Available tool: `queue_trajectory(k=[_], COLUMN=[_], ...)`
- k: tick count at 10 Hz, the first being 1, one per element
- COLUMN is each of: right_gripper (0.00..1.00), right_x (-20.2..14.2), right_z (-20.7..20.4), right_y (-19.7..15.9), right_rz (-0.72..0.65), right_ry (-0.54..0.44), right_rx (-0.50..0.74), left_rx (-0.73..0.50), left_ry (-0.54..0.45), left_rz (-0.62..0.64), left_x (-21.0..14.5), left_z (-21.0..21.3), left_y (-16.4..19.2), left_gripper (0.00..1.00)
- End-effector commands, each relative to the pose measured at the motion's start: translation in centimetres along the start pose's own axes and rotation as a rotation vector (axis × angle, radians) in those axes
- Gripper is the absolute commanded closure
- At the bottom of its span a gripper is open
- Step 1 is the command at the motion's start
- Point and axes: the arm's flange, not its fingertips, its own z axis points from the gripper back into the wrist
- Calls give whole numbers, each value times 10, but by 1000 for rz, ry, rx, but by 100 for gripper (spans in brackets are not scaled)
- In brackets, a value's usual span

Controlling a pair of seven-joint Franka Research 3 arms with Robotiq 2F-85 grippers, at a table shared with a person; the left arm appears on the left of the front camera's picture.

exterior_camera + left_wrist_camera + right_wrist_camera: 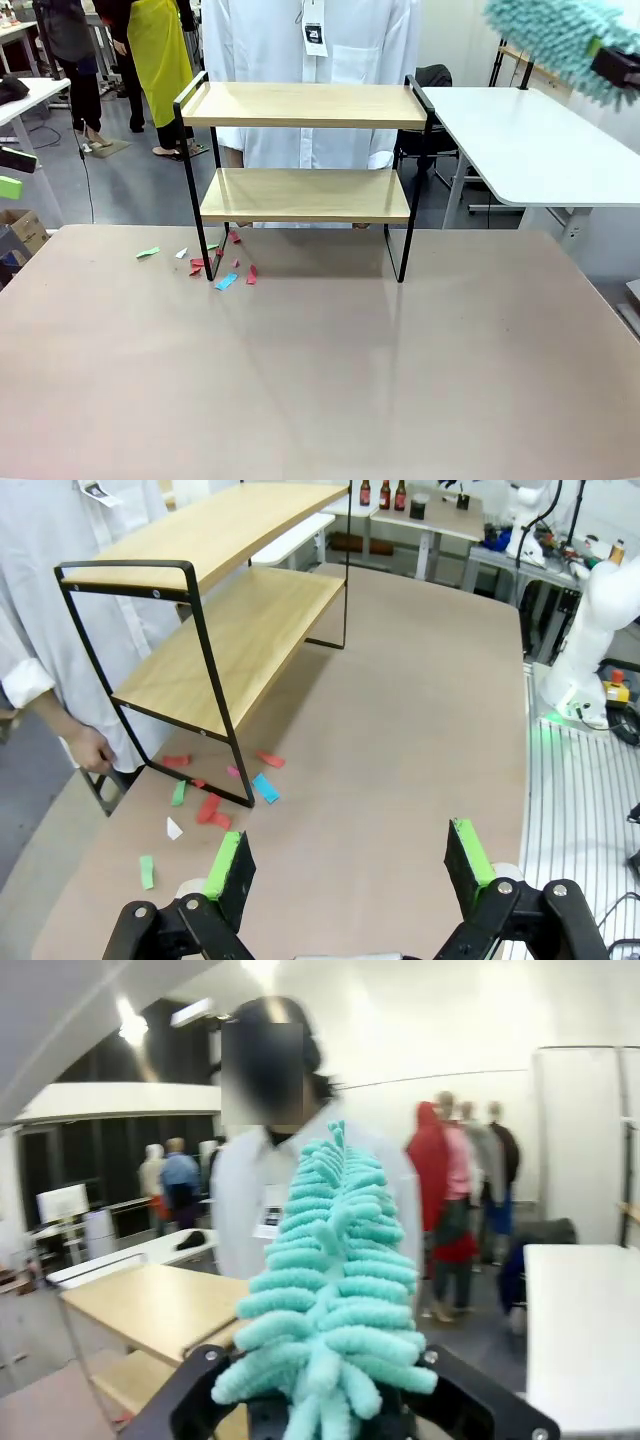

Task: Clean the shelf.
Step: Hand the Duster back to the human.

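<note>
The shelf stands at the far middle of the table, two light wooden boards in a black frame, both boards bare. In the left wrist view the shelf is up left. Small red, blue and green paper scraps lie on the table by its left legs, and the same scraps show ahead of my left gripper, which hovers open over the table. My right gripper is high at the upper right, shut on a fluffy teal duster. The duster rises from my right gripper, off to the right of the shelf.
A person in a white coat stands right behind the shelf, with a hand down at the table's far edge. A white table stands at the back right. The brown table stretches wide in front of the shelf.
</note>
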Motion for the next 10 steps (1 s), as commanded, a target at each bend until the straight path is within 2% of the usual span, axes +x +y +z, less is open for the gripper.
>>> queue_trajectory(k=[1, 3, 5, 8, 10], right_gripper=[83, 83, 83, 83, 83], right_x=[-18, -49, -95, -156, -187], right_z=[11, 29, 51, 71, 80], right_y=[2, -12, -26, -27, -23], right_rz=[30, 18, -13, -56, -83], right_ry=[-33, 26, 118, 223, 253], right_rx=[-126, -197, -230, -246, -243], left_rx=[-4, -4, -4, -4, -4], left_ry=[-31, -31, -31, -31, -31], left_rz=[-12, -12, -12, -12, -12], left_x=[1, 1, 1, 1, 1], left_z=[0, 0, 0, 0, 0], left_y=[1, 1, 1, 1, 1], left_gripper=[0, 0, 0, 0, 0])
